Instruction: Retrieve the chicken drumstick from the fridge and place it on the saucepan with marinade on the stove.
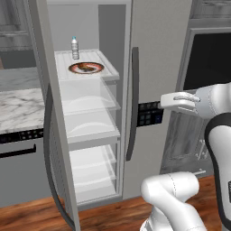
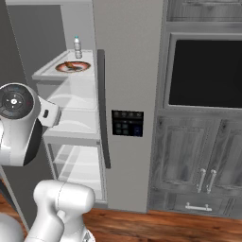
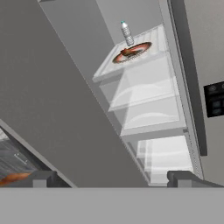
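One plate (image 1: 86, 68) and bottle (image 1: 75, 48) occupy the fridge (image 1: 153, 54) shelf.

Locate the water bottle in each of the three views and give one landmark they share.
Left base view: the water bottle stands upper left, on the top shelf of the open fridge, just behind the plate.
Right base view: the bottle stands upper left, behind the same plate.
Hand view: the bottle is top centre, tilted with the camera, above the plate.
Shared landmark: the black dispenser panel on the closed door.
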